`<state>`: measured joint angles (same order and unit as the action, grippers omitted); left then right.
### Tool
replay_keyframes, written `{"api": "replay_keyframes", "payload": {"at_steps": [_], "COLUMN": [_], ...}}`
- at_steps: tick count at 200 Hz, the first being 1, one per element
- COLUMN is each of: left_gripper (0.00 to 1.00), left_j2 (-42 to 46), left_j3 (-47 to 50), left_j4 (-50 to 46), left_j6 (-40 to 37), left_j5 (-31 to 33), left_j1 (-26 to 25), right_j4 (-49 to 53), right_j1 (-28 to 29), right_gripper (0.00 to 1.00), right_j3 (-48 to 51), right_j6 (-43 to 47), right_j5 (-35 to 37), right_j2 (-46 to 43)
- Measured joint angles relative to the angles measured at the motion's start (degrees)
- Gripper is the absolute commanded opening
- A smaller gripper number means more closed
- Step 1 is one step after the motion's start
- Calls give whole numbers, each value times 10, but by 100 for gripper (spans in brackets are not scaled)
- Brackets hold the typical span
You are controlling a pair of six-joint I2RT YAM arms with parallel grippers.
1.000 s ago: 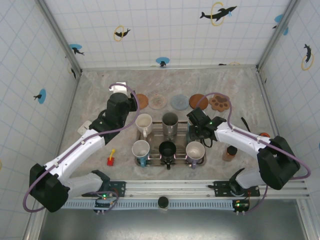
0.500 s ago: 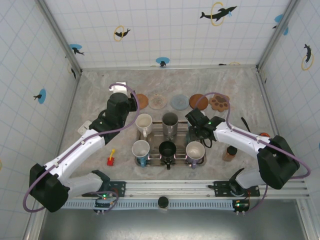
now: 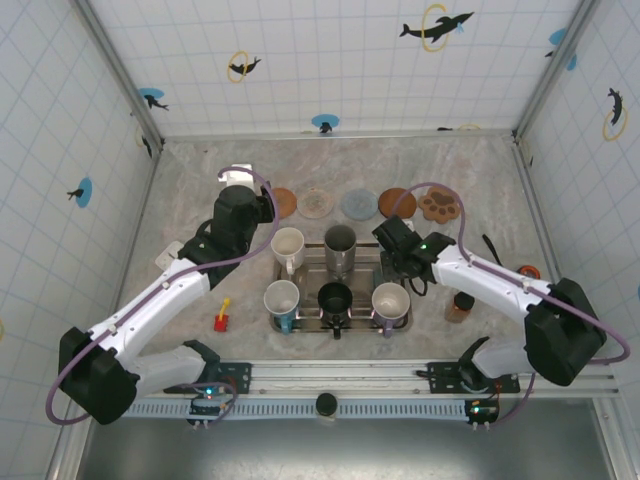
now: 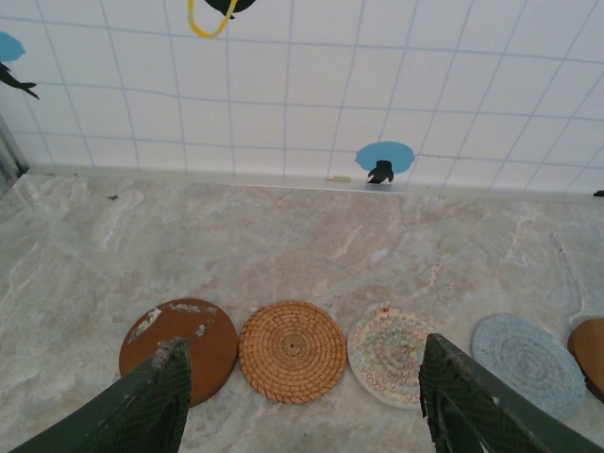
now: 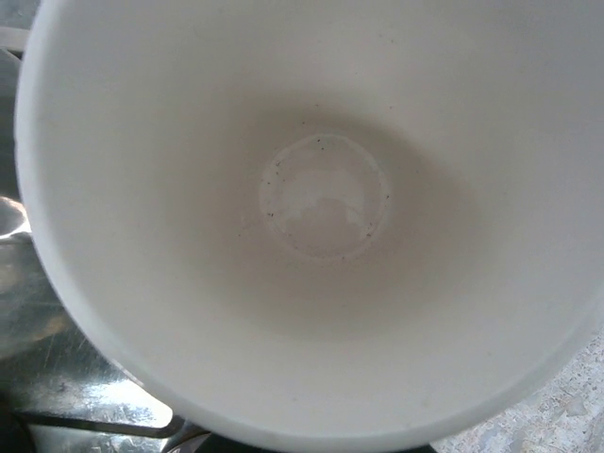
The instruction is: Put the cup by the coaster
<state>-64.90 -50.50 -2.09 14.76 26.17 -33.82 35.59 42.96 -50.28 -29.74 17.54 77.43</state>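
Overhead, right end effector [image 3: 398, 272] by white cup [image 3: 388, 300], grip state untellable, wrist view, left end effector [image 4: 302, 344] spread above coasters [image 4: 389, 342].

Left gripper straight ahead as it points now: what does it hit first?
Likely the woven coaster, centred between the left gripper's open fingers. Depth is unclear, so it might touch bare table just before it.

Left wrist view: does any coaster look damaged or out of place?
The dark brown coaster, leftmost in the row, has pale scuffed patches near its rim, like worn finish. The woven coaster beside it looks intact, and both lie flat.
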Motion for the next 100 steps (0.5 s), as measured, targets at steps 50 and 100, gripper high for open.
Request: {"api": "replay_keyframes", "payload": {"at_steps": [50,100], "left_gripper": [65,65], "left_j2": [0,0], "left_j3": [0,0], "left_j4": [-2,-2], "left_j6": [0,0], "left_j5": [1,7], "left_j1": [0,0], "right_j4": [2,2], "right_j1": [-27,-82], "right_gripper": [0,0], "right_j3": [-32,-67], "right_j6": [17,40], "right_j5": [-12,-21], "right_j2": [-12,-12]}}
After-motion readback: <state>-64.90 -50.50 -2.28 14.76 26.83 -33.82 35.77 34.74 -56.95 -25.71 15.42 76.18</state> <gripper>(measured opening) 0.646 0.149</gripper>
